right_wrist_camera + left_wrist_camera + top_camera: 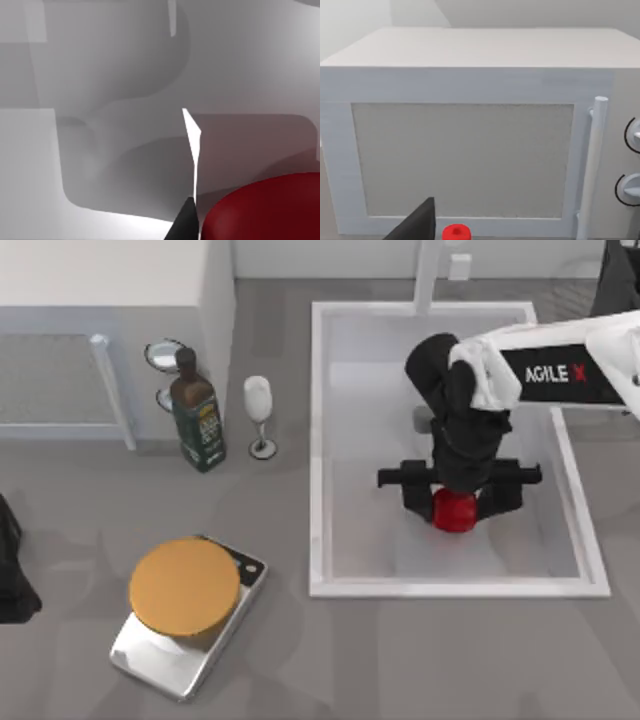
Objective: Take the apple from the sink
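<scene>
The glossy red apple point(455, 512) lies in the front half of the white sink point(318, 440), right of its middle. My right gripper point(456, 502) reaches straight down over the apple and is shut on it, with a dark finger pressed to each side. In the right wrist view the apple point(265, 210) looms dark red beside one black fingertip point(185, 222), above the pale sink floor point(110, 165). My left arm point(12, 575) is parked at the table's left edge. One of its fingers point(417, 227) shows off to the side in the left wrist view, so that gripper looks open.
A white microwave point(100, 330) fills the back left, and the left wrist camera faces its door point(462, 160). Beside it stand a dark oil bottle point(197, 415) and a wine glass point(259, 412). A round orange-tan plate point(184, 585) rests on a silver scale at the front left.
</scene>
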